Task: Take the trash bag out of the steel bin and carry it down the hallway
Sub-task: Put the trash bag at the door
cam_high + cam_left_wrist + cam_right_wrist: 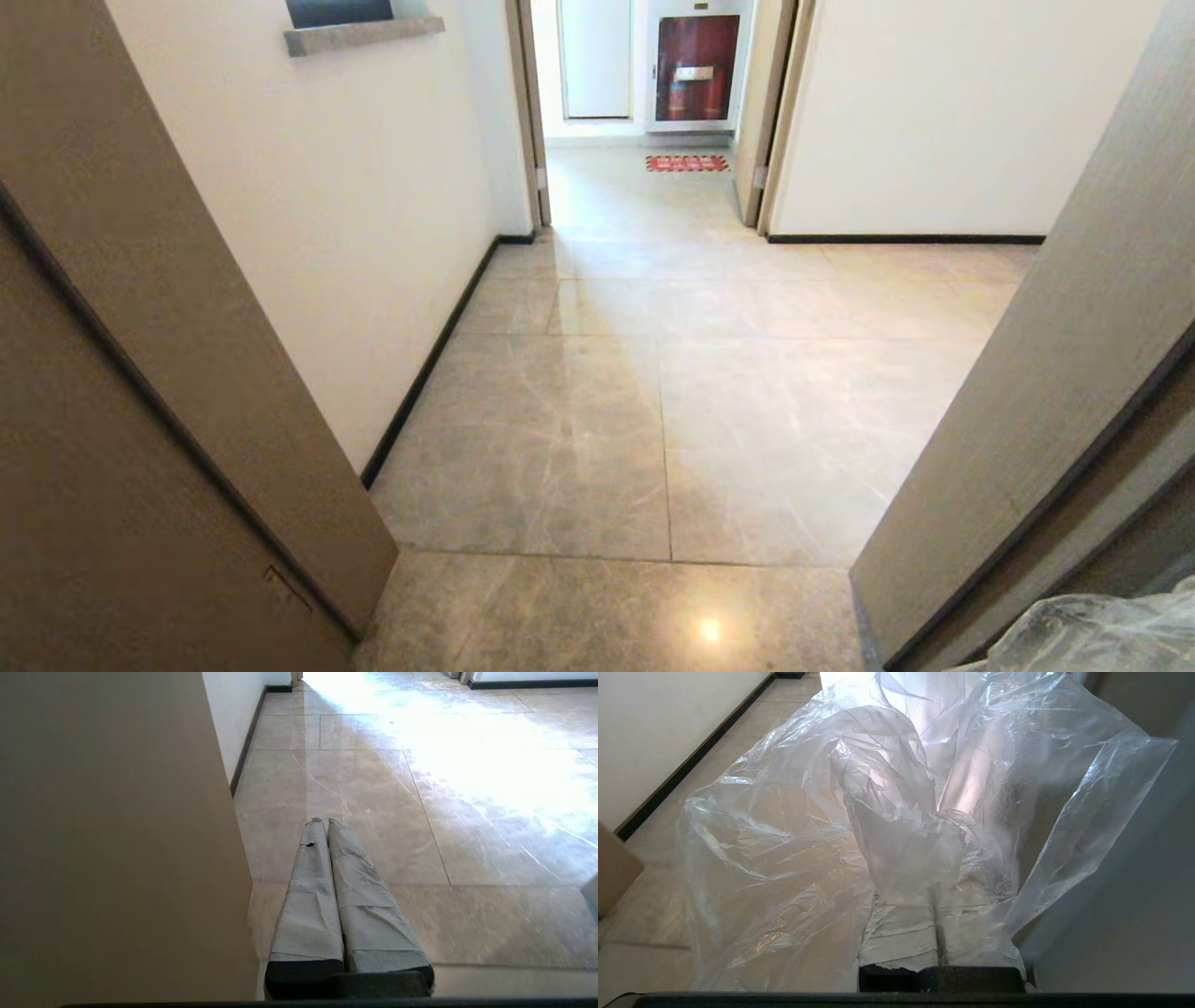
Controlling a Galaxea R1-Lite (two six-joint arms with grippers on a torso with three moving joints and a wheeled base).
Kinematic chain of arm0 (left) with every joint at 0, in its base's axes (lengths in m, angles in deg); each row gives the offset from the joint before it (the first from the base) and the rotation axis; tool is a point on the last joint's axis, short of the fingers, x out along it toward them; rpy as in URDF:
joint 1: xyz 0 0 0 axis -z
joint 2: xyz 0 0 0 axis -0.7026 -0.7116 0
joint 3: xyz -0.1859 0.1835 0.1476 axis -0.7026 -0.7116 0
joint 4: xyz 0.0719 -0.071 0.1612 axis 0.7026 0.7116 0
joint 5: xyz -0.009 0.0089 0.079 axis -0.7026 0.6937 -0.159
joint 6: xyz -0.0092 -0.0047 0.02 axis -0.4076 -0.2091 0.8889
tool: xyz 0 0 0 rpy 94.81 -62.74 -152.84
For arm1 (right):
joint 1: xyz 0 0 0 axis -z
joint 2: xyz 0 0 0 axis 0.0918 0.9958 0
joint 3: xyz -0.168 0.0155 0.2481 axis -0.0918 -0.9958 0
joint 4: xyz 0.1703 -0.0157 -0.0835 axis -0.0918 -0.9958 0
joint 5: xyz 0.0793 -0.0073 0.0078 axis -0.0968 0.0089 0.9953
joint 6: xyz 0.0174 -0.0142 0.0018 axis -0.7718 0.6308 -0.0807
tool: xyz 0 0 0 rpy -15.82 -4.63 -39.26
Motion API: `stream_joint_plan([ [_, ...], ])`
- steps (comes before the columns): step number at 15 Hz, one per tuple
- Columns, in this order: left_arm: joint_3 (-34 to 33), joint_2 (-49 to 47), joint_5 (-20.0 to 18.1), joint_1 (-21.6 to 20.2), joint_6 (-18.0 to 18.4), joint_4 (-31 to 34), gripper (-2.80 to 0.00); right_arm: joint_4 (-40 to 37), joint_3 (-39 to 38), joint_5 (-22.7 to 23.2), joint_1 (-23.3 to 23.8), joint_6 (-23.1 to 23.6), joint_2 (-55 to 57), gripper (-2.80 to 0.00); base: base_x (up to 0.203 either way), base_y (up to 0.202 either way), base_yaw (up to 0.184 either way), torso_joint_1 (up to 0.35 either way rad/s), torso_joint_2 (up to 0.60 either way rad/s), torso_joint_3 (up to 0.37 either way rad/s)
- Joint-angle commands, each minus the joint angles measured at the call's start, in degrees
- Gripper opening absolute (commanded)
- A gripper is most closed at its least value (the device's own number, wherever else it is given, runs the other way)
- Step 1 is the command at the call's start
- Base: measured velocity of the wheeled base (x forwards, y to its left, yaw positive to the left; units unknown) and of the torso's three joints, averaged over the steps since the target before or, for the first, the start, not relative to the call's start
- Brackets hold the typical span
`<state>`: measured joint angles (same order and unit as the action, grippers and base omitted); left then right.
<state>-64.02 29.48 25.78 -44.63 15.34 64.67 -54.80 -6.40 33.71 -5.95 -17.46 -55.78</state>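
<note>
The trash bag [784, 835] is thin, clear, crinkled plastic that billows around my right gripper [924, 826], which is shut on a bunch of it. The film drapes over the fingertips. In the head view only a corner of the trash bag [1102, 635] shows, at the bottom right. My left gripper [326, 821] is shut with nothing in it and hangs over the floor beside a brown door frame [117, 835]. The hallway [653, 373], with grey-beige marbled tiles, stretches ahead through the doorway. The steel bin is out of view.
Brown door frames stand close on the left [140, 327] and right [1055, 373]. A white wall with black baseboard [429, 364] runs along the left. A further doorway leads to a red mat [686, 163] and a red-fronted cabinet [696, 67].
</note>
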Motion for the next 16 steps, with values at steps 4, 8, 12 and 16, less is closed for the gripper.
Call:
stream_joint_plan([
  [4,-0.1,0.1,0.0,0.0,0.0,0.0,-2.8,0.0,-0.1,0.0,0.0,0.0,0.1,-2.8,0.191,0.0,0.002,0.002,0.0,0.002],
  [8,0.0,0.1,0.0,0.0,-0.1,0.0,-2.8,0.0,-0.2,0.0,0.0,0.0,0.1,-2.8,0.191,0.0,0.0,0.001,0.0,0.002],
  [12,0.0,0.1,0.0,0.0,0.0,0.0,-2.8,0.0,-0.1,0.0,0.0,0.0,0.1,-2.8,0.194,0.0,-0.001,0.001,0.0,0.003],
  [16,0.0,0.1,0.0,0.0,-0.1,0.0,-2.8,0.0,-0.1,0.0,0.0,0.0,0.1,-2.8,0.191,0.0,0.002,0.003,0.0,0.001],
])
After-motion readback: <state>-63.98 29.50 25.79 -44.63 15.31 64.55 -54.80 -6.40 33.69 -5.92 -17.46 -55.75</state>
